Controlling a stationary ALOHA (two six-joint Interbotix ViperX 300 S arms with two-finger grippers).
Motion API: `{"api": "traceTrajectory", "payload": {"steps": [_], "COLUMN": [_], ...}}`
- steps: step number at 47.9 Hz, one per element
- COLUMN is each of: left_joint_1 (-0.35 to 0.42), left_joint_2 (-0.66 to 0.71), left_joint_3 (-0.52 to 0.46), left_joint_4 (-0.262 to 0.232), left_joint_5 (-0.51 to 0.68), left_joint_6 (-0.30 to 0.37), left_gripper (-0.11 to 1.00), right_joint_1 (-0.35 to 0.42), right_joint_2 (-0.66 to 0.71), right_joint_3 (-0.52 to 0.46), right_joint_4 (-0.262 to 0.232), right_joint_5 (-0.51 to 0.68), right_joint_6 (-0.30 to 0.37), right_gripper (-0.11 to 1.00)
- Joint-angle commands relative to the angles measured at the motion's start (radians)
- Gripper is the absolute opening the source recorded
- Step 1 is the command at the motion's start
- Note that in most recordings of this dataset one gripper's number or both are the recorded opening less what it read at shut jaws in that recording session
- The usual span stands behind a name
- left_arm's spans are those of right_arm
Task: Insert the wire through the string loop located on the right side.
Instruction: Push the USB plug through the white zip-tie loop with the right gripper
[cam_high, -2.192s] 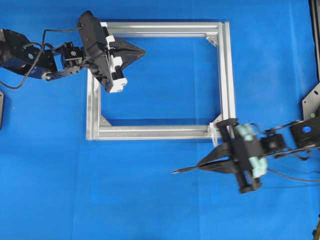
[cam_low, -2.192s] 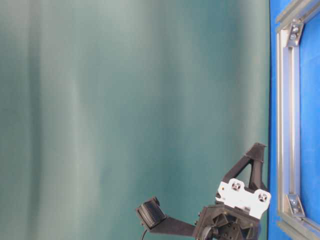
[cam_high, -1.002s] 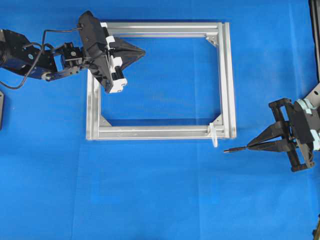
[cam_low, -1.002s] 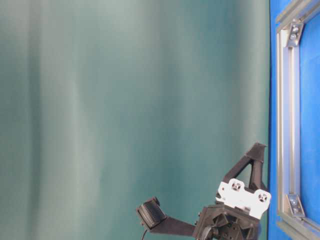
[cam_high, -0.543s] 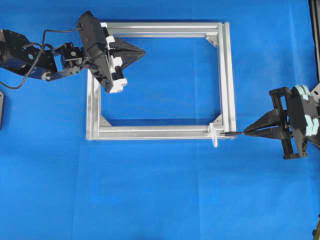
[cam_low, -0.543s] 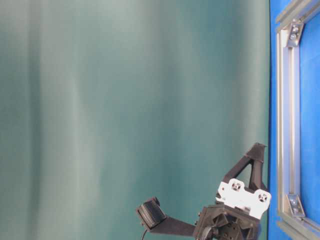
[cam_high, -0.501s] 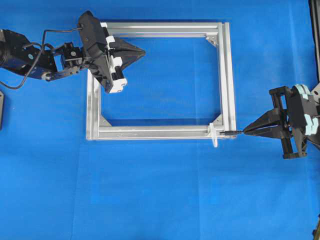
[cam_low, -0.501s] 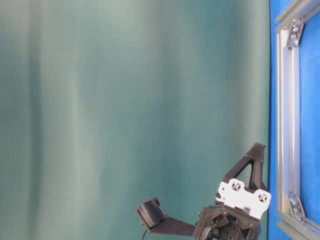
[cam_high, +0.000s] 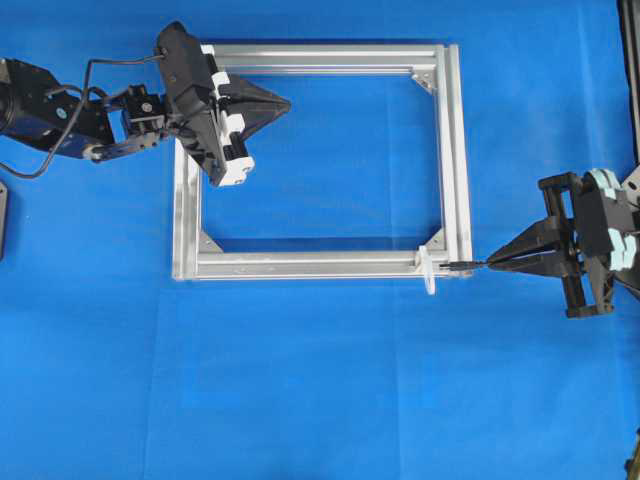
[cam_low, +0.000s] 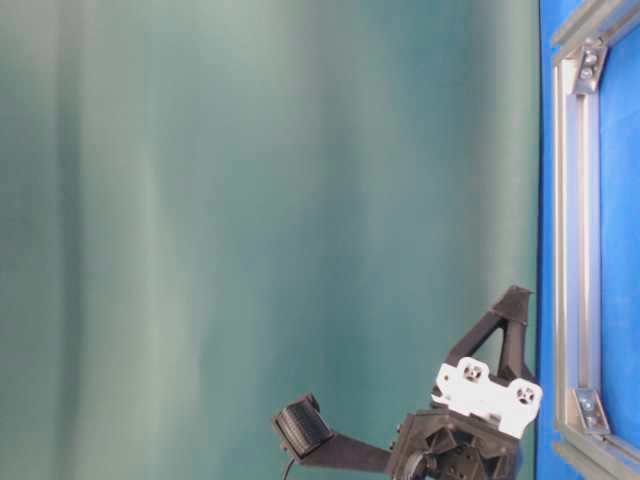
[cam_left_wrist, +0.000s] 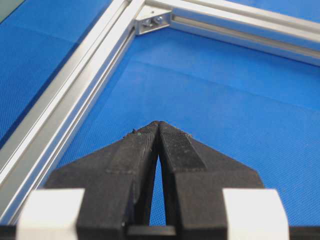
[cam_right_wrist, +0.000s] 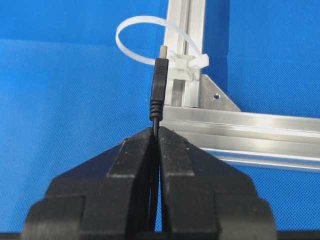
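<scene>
My right gripper (cam_right_wrist: 156, 131) pinches the wire (cam_right_wrist: 158, 82), its plug tip just short of the string loop (cam_right_wrist: 137, 37) at the frame (cam_high: 455, 160) corner. My left gripper (cam_left_wrist: 159, 124) is closed, empty.

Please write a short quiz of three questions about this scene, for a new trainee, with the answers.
1. True or false: the left gripper holds the wire.
2. The plug tip is nearest to: A) the string loop, B) the top left corner of the frame, C) the left gripper.
3. Which gripper is shut on the wire?

Key: 1 false, it is shut on nothing. 2 A. 3 The right gripper.
</scene>
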Motion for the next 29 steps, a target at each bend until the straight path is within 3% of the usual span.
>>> {"api": "traceTrajectory", "payload": {"steps": [1, 29], "left_joint_1": [-0.002, -0.002], "left_joint_2": [-0.031, -0.031], "left_joint_3": [-0.008, -0.008], "left_joint_4": [0.003, 0.002], "left_joint_5": [-0.005, -0.005], "left_joint_6": [-0.002, -0.002], "left_gripper": [0.0, 0.0], "right_joint_1": [-0.002, -0.002], "right_joint_2": [0.0, 0.0], "right_joint_3": [-0.009, -0.009], "right_joint_4": [-0.002, -0.002], "right_joint_5": [-0.003, -0.008], "right_joint_6": [-0.002, -0.002], "right_gripper": [-0.04, -0.04]}}
